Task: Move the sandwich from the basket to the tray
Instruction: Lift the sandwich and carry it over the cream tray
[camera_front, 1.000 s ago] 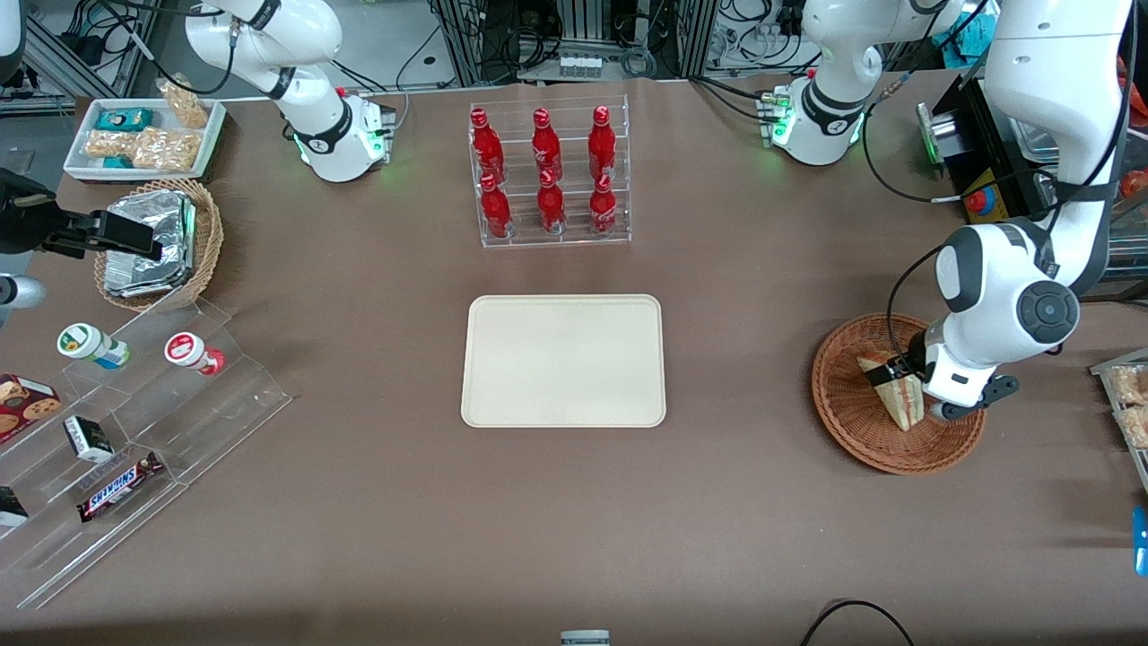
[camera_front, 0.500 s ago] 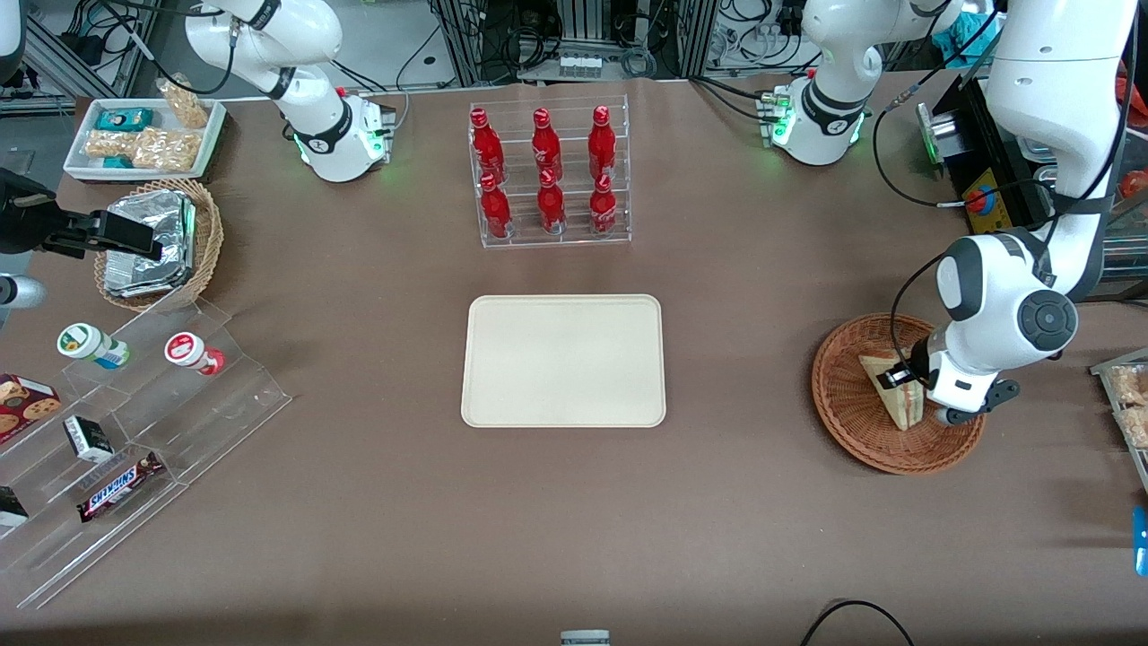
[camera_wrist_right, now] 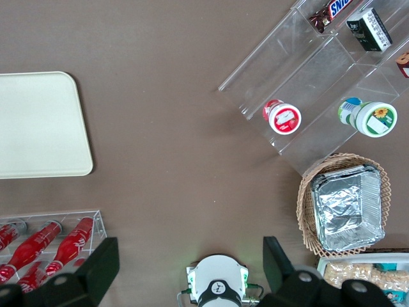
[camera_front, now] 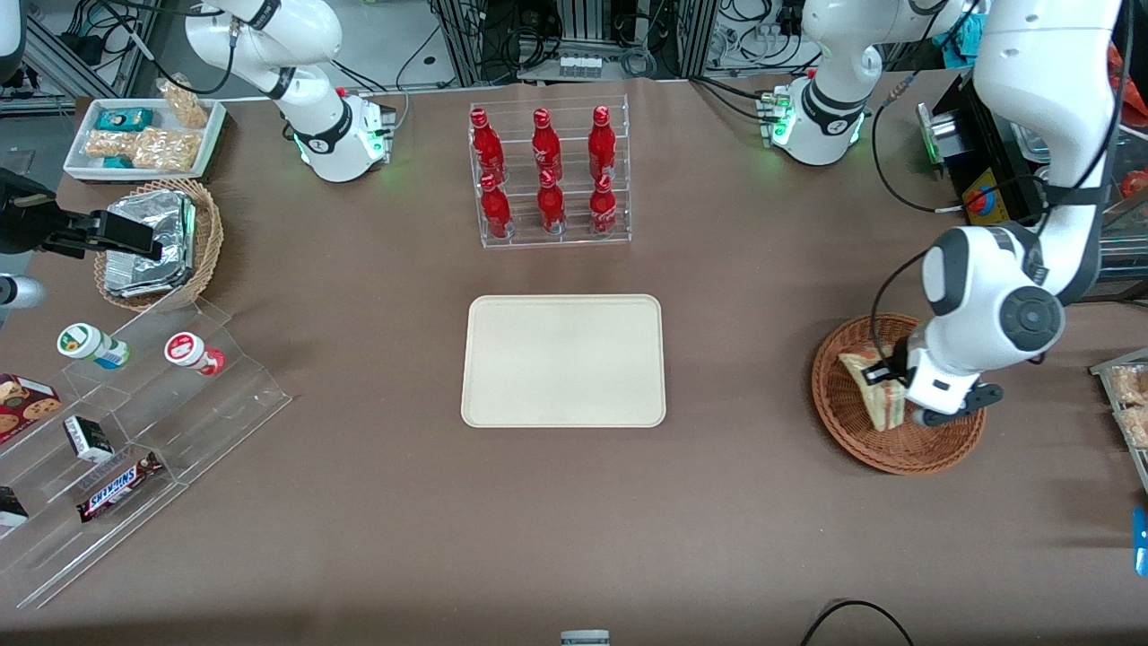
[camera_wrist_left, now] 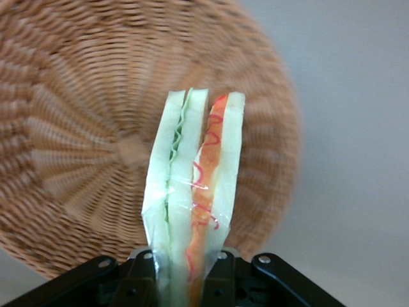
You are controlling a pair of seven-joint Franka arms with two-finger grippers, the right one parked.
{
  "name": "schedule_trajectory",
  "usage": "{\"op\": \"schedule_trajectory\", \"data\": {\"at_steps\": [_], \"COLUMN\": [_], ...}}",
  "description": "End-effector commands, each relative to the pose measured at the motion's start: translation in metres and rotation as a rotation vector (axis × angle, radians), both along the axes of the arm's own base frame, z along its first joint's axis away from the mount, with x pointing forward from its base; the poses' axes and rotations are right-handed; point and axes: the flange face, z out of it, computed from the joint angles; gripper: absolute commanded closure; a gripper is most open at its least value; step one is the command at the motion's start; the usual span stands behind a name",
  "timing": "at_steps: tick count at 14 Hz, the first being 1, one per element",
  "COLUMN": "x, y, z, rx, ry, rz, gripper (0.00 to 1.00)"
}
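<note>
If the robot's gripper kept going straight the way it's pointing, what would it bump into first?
The gripper, shut on the sandwich, points down at the basket. Going straight on, the sandwich's tip would probably touch the basket's woven bottom first, though the gap is hard to judge.

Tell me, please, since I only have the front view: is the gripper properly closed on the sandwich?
Observer: Yes. In the wrist view the gripper is shut on the sandwich, pinching its end.
Operator: Is the sandwich clear of the basket?
Observer: It looks lifted; the basket floor shows bare beneath it.
Operator: Is anything lying on the tray?
Observer: The parked arm's camera shows the part of the tray it sees bare.
</note>
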Motion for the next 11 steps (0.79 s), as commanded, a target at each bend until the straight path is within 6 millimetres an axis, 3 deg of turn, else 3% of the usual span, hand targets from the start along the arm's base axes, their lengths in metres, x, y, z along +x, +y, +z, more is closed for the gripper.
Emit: {"op": "schedule_trajectory", "data": {"at_steps": [1, 3, 6, 8, 10, 11], "x": [-0.004, -0.008, -0.035, -0.057, -0.076, -0.087], "y": [-0.077, -0.137, -0.244, -0.313, -0.395, -0.425], "z": [0.006, 0.003, 0.010, -0.001, -0.017, -0.025], "rx": [0.006, -0.002, -0.008, -0.023, -0.040, -0.034], "ry": [-0.004, -0.013, -0.037, -0.037, -0.050, -0.054], "rz": [-0.095, -0.109, -0.154, -0.154, -0.141, -0.132], "gripper": [0.89, 0.88, 0.87, 0.86, 0.84, 0.84]}}
